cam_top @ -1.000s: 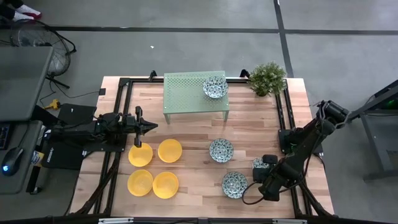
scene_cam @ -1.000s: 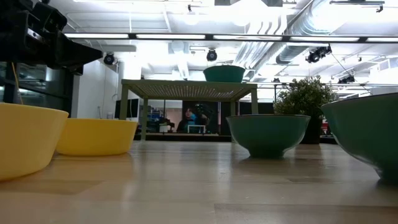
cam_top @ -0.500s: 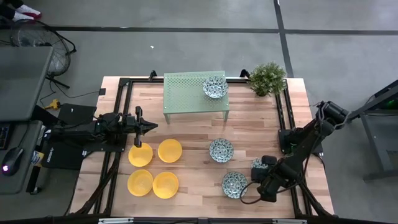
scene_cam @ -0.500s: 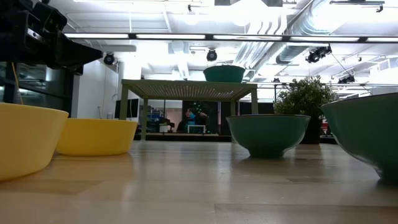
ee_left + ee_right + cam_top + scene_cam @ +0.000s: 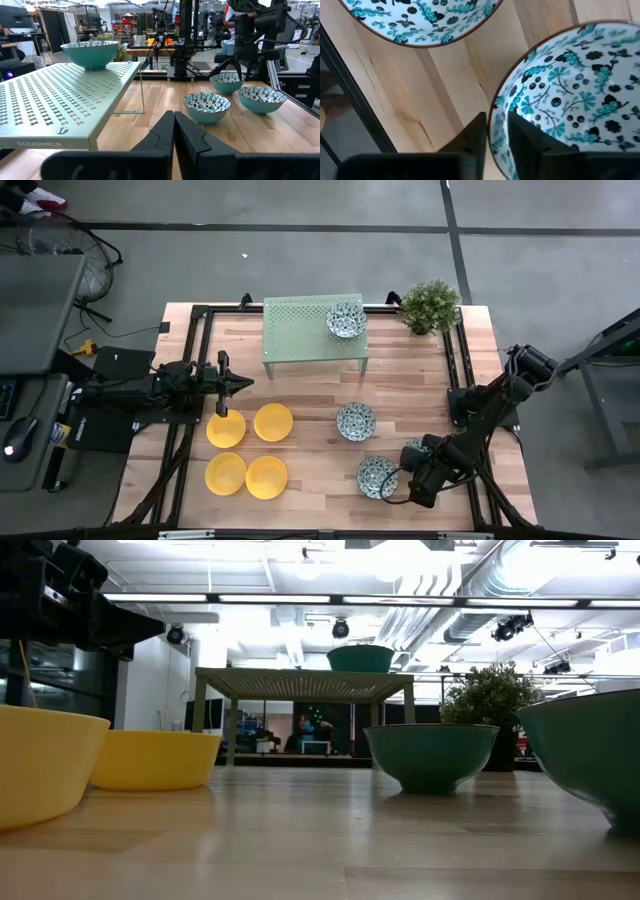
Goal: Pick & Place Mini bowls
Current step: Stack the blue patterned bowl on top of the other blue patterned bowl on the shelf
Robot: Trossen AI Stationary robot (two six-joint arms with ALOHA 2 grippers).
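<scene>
Four yellow mini bowls (image 5: 246,449) sit on the table's left half. One patterned mini bowl (image 5: 345,320) rests on the pale green rack (image 5: 300,330), and another (image 5: 355,421) stands mid-table. A third (image 5: 414,447) is partly under the right arm. My right gripper (image 5: 496,116) points down, open, astride the near rim of the third patterned bowl (image 5: 377,476). My left gripper (image 5: 174,125) is shut and level above the table's left side (image 5: 245,383), holding nothing. My right gripper comes from above with one finger (image 5: 520,135) inside the third patterned bowl and the other (image 5: 476,132) outside, the rim (image 5: 494,102) between them. The bowl stands on the table. Whether the fingers touch the rim, I cannot tell.
A small potted plant (image 5: 430,305) stands at the far right corner. Black frame rails (image 5: 192,380) run along the table's left and right sides. Bare wood lies between the yellow and patterned bowls and in front of the rack.
My right gripper has rolled about its own axis and edged toward the near patterned bowl. The bowls have stayed where they were.
</scene>
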